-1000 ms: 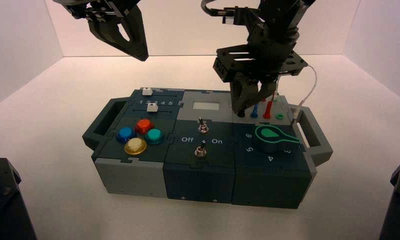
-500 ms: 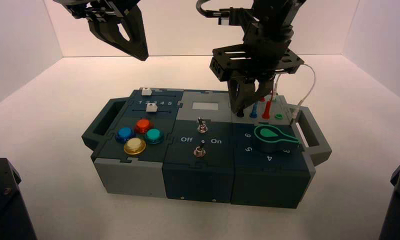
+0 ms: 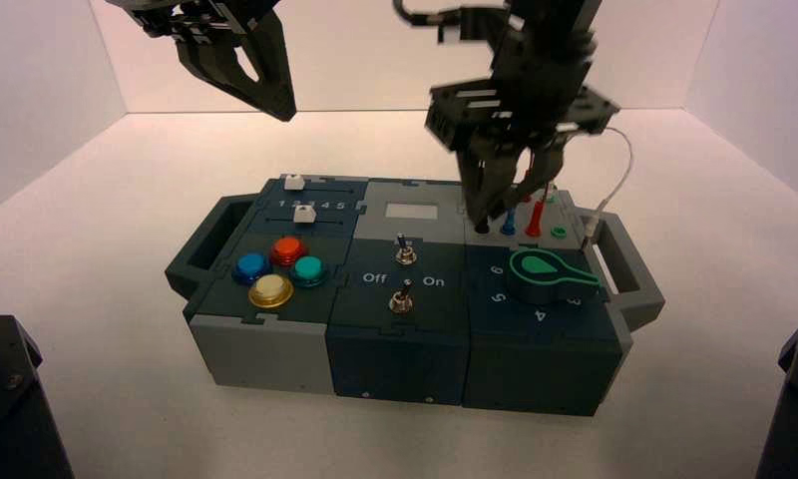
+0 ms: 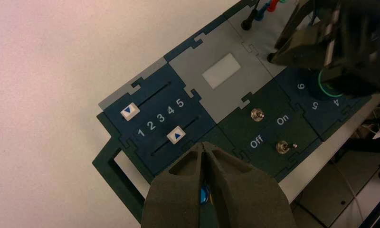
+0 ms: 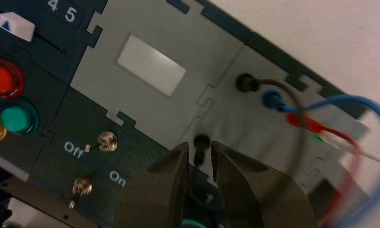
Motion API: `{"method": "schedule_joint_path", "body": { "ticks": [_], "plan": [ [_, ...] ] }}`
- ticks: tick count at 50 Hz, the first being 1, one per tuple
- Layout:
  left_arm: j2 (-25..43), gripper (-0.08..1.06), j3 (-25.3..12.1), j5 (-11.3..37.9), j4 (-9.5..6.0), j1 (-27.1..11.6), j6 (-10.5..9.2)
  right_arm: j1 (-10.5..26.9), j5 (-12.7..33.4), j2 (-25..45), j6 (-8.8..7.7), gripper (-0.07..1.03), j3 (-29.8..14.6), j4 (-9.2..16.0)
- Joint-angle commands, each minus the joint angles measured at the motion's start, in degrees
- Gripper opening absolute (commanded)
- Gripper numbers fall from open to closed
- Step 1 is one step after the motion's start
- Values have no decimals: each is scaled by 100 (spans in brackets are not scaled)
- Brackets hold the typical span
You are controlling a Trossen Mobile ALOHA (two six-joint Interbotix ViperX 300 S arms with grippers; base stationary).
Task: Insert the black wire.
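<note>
The black wire (image 5: 292,102) has one black plug (image 5: 245,83) seated in a far socket of the grey wire panel (image 3: 565,215). Its other black plug (image 5: 201,144) stands upright in the near socket at the panel's left, also seen in the high view (image 3: 482,227). My right gripper (image 5: 199,148) hovers just above this plug, fingers slightly apart on either side of it with a small gap each side. In the high view the right gripper (image 3: 496,208) hangs over the panel. My left gripper (image 4: 204,146) is shut and empty, parked high at the back left (image 3: 265,95).
Blue (image 3: 508,222) and red (image 3: 534,221) plugs stand beside the black one, with their wires looping up behind. The green knob (image 3: 545,271) lies just in front of the panel. Two toggle switches (image 3: 403,249), sliders (image 3: 302,214) and coloured buttons (image 3: 275,271) lie to the left.
My right gripper has risen a little from the near black plug, and its fingers now stand apart from it. The left arm has not moved.
</note>
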Motion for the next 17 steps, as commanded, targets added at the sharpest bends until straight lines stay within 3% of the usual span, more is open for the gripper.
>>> {"method": "schedule_joint_path", "body": {
  "ticks": [1, 8, 17],
  "plan": [
    [-62, -3, -141, -18, 9, -18, 18, -114, 290, -360, 26, 27, -79, -26],
    [-44, -3, -141, -9, 0, -18, 18, -97, 809, -642, 35, 27, -79, 141],
    [-18, -3, -123, 0, 9, -18, 18, -79, 967, -993, 35, 27, 88, 220]
  ]
}}
